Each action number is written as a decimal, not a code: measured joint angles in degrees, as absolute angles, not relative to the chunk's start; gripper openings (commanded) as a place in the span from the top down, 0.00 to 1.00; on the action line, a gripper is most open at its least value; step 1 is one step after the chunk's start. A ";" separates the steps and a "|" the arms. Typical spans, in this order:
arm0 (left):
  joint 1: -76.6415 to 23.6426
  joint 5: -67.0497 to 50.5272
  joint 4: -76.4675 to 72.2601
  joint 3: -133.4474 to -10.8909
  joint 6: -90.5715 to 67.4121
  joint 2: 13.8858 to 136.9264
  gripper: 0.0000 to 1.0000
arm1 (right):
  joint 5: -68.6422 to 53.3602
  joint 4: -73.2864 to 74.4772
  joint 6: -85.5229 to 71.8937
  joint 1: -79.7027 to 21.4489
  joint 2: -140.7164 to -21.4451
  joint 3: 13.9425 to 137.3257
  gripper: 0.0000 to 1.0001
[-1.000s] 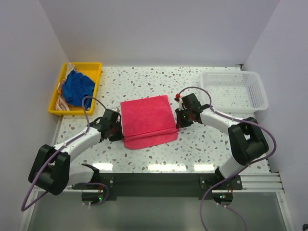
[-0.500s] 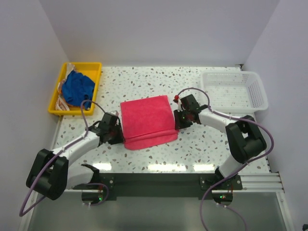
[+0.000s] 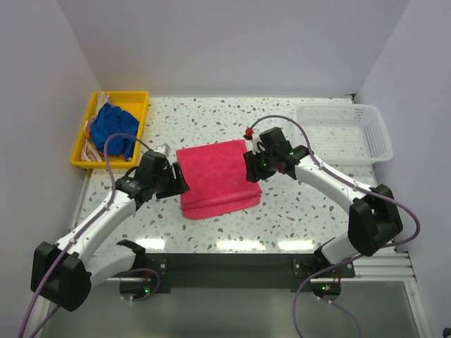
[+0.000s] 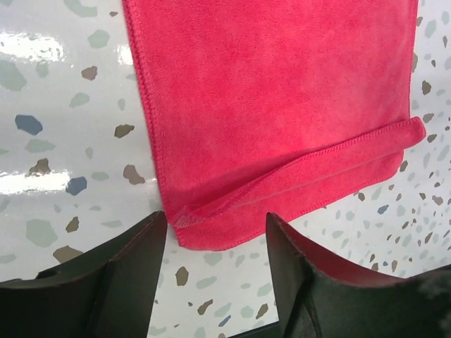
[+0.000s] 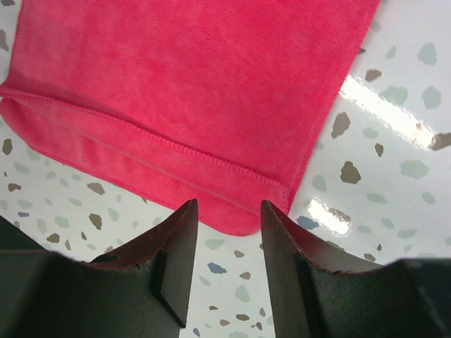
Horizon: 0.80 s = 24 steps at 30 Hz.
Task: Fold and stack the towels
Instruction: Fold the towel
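Note:
A hot pink towel (image 3: 217, 178) lies folded on the speckled table, its doubled edge toward the near side. My left gripper (image 3: 176, 182) hovers just off the towel's left edge, open, and in the left wrist view the towel (image 4: 268, 91) sits just beyond the empty gap of the gripper (image 4: 215, 227). On the other side my right gripper (image 3: 249, 167) hangs over the towel's right edge, also open. In the right wrist view the gripper (image 5: 227, 211) has only table between its fingers and the towel's (image 5: 190, 77) folded corner lies ahead. A royal blue towel (image 3: 113, 128) lies crumpled in the yellow tray.
The yellow tray (image 3: 121, 94) stands at the back left, with a pale printed cloth (image 3: 90, 146) showing under the blue towel. A white mesh basket (image 3: 338, 108) stands at the back right. White walls close in the table on three sides.
Both grippers have opened and let go of the pink towel's near corners. Both have risen off the table, and the towel now lies flat and folded.

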State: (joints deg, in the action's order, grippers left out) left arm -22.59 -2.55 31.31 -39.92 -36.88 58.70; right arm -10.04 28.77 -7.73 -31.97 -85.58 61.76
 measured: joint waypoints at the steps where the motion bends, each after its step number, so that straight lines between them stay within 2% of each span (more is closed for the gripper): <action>1: -22.59 -2.92 30.96 -40.99 -36.71 60.27 0.43 | -9.96 28.73 -7.79 -32.56 -86.30 62.74 0.57; 7: -23.03 -4.10 28.58 -45.91 -34.87 72.53 0.60 | -7.97 27.59 -8.60 -35.03 -94.76 67.31 0.58; 14: -27.73 -4.43 26.85 -46.72 -33.34 80.93 0.65 | -4.80 27.35 -9.32 -36.51 -102.52 67.81 0.58; 24: -36.10 -4.49 25.63 -46.17 -33.32 84.73 0.67 | -3.81 25.56 -9.45 -37.01 -103.11 67.29 0.58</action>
